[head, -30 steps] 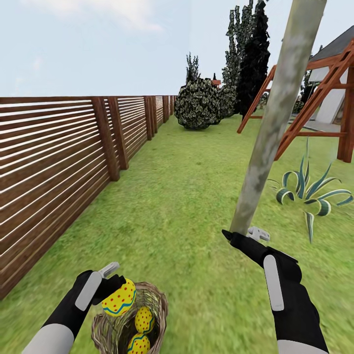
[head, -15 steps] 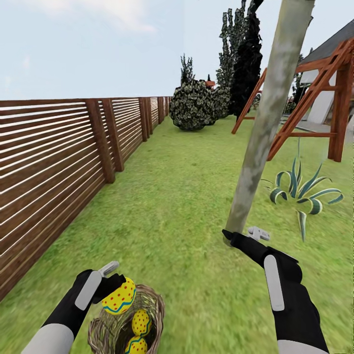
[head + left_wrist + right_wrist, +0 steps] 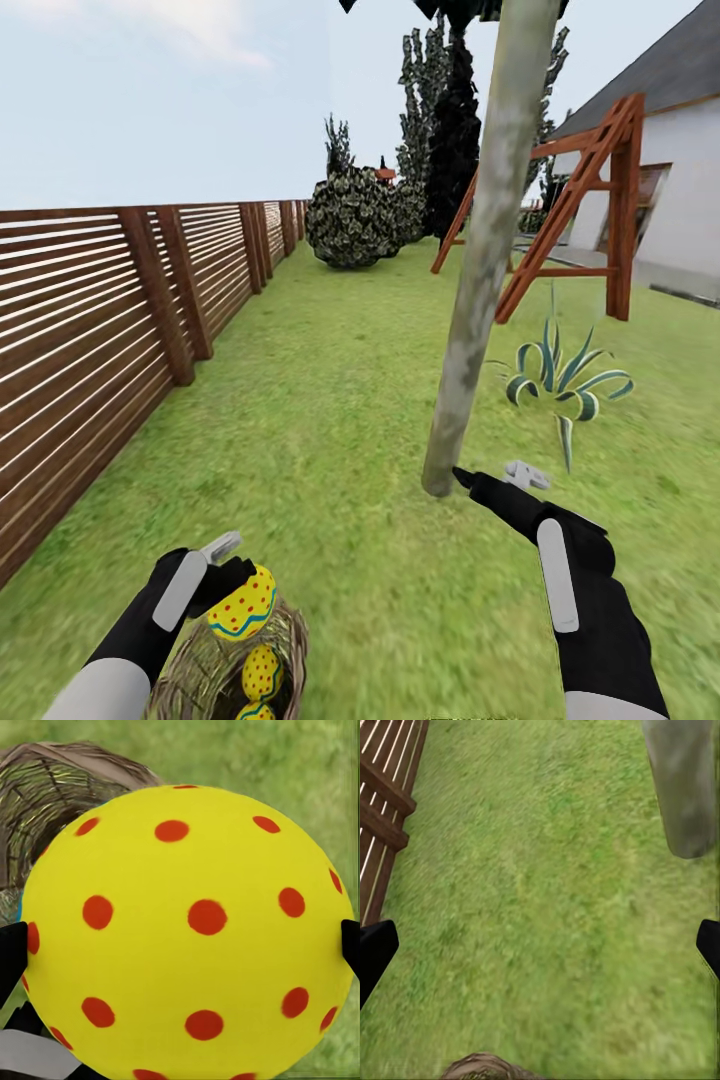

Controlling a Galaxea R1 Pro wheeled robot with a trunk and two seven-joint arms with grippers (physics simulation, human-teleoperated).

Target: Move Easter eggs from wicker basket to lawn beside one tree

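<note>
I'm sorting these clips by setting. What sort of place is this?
A simulated back garden, most likely: a broad lawn bordered by a slatted wooden fence, with a tree, a round bush and a house beyond.

The head camera looks forward and down along the lawn (image 3: 330,400), tree (image 3: 480,270) ahead. The left wrist camera sits very close to an Easter egg (image 3: 187,937). The right wrist camera looks down on grass, sharing the tree's base (image 3: 684,787).
</note>
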